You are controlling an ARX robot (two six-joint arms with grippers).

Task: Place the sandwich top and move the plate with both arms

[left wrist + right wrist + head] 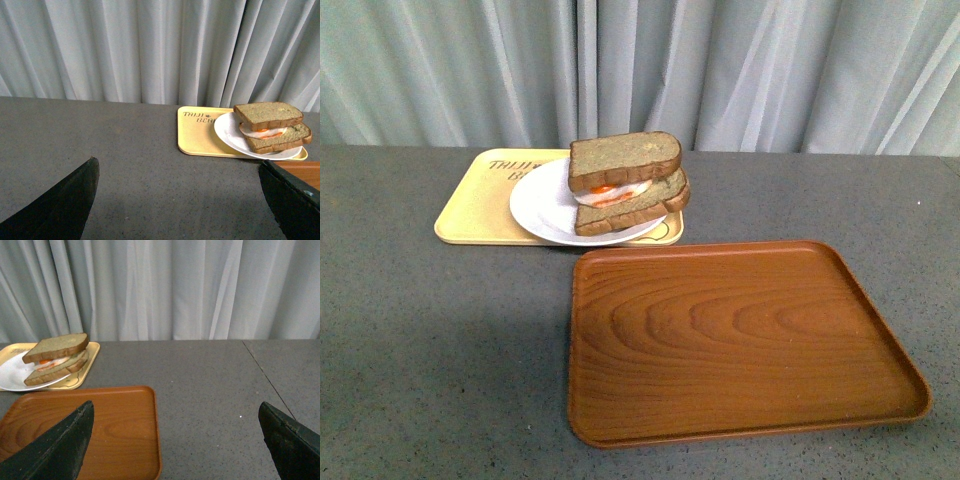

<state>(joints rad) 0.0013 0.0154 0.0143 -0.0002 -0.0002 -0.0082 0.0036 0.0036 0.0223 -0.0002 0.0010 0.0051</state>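
Observation:
The sandwich top [624, 159], a bare brown bread slice, lies on the egg filling and lower slice, slightly askew. The stack rests on the round white plate [542, 207], which sits on the yellow tray. Neither arm shows in the front view. My left gripper [177, 200] is open over bare grey table, well short of the sandwich top [267, 115] and the plate [227, 131]. My right gripper [175, 440] is open too, with one finger over the brown tray's corner, far from the sandwich top [56, 346] and plate [15, 376].
A yellow printed tray [480, 205] holds the plate at the back left. A large brown wood-grain tray [740, 335] lies in front of it, right of centre. A grey curtain [720, 60] hangs behind the table's far edge.

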